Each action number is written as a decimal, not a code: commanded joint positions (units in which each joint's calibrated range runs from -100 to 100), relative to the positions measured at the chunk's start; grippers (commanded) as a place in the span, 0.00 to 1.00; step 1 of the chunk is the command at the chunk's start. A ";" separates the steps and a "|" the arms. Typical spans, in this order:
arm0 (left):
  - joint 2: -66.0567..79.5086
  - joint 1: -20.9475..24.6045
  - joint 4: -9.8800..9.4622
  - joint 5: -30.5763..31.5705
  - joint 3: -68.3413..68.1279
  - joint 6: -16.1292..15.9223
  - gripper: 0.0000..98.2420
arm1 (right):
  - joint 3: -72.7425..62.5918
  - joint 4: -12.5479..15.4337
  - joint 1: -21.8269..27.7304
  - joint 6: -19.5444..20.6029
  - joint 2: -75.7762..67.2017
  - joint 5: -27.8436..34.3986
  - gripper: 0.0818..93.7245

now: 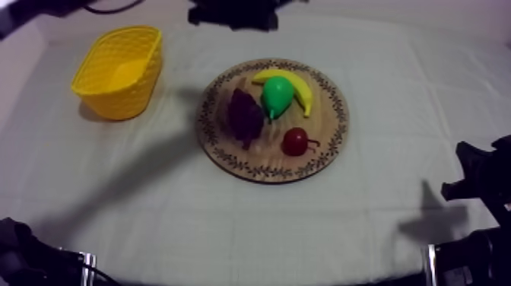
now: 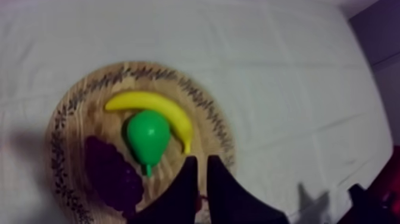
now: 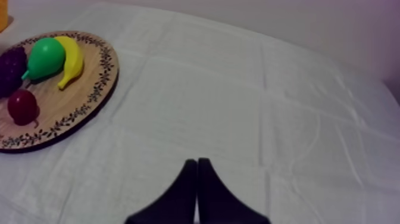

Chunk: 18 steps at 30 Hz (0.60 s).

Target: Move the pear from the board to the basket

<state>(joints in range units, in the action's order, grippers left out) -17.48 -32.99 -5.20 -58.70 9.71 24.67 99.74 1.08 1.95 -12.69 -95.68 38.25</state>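
The green pear [image 1: 276,95] lies on the round wooden board [image 1: 228,156], against the banana [image 1: 298,84] and beside the grapes [image 1: 245,115]. A small red fruit [image 1: 295,141] sits nearer the front rim. The yellow basket [image 1: 118,68] stands at the far left. My left gripper [image 2: 199,159] hovers above the board, a little to the side of the pear [image 2: 147,137]; its fingers stand slightly apart with nothing between them. My right gripper [image 3: 197,161] is shut over bare cloth, well off to the side of the board [image 3: 89,101].
My left arm [image 1: 234,13] shows dark at the far edge of the table. My right arm [image 1: 477,179] rests low at the right edge. Open cloth lies between board and basket, with the arm's shadow across it.
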 commanded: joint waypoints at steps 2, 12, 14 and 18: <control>-4.42 0.20 0.60 0.60 -0.52 -0.80 0.08 | 0.04 0.02 -0.02 0.01 0.01 -0.02 0.00; -7.91 0.27 -0.96 0.90 -2.01 -0.35 0.67 | 0.04 0.02 -0.03 0.02 0.01 -0.02 0.00; -7.38 -0.07 -2.03 0.98 -2.56 0.69 0.79 | 0.04 0.02 -0.03 0.02 0.01 -0.02 0.00; -6.40 -0.79 -3.76 1.09 -3.69 3.11 0.89 | 0.04 0.02 -0.03 0.00 0.01 -0.02 0.00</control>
<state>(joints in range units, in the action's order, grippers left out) -23.94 -33.67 -8.71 -57.54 6.15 26.78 99.74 1.08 1.95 -12.69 -95.68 38.25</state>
